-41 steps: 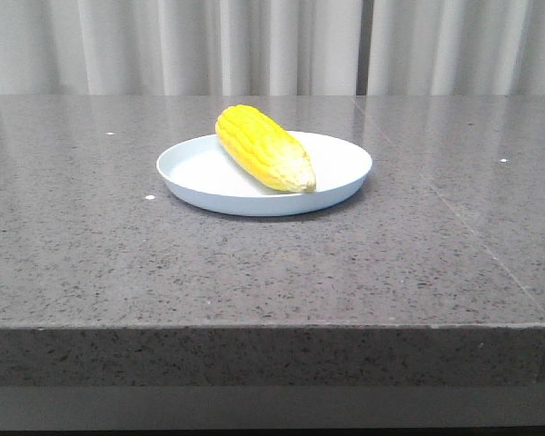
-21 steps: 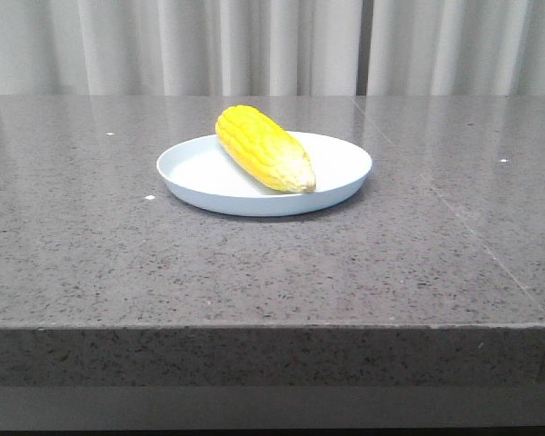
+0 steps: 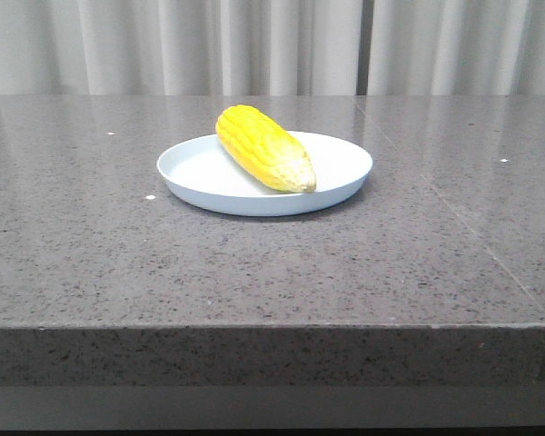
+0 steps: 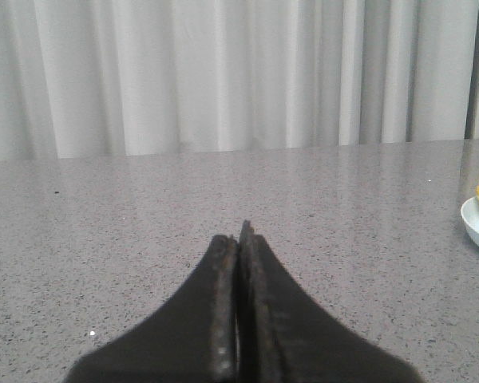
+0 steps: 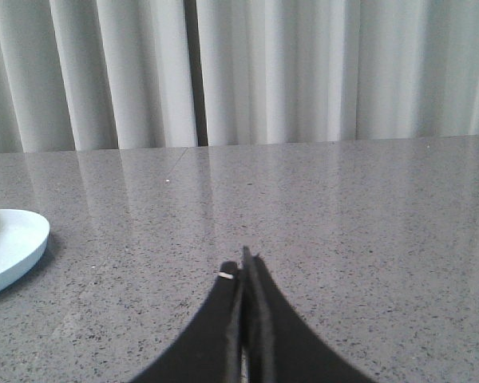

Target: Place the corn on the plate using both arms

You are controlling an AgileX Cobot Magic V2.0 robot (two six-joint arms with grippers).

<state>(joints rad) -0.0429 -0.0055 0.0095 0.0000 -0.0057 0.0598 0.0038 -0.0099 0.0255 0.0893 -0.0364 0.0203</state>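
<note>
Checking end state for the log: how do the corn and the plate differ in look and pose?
The corn is bright yellow with kernel rows and a paler tapered tip; the plate is plain pale blue-white. The corn is long and lies at a slant, tip toward the camera; the plate is round, shallow and sits flat on the table. The corn is shorter than the plate is wide. Neither gripper touches either one.

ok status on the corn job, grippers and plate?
Left gripper shut, empty. Right gripper shut, empty. Corn lying on plate, pale tip toward camera. Both grippers apart from the plate, nothing in the way.
</note>
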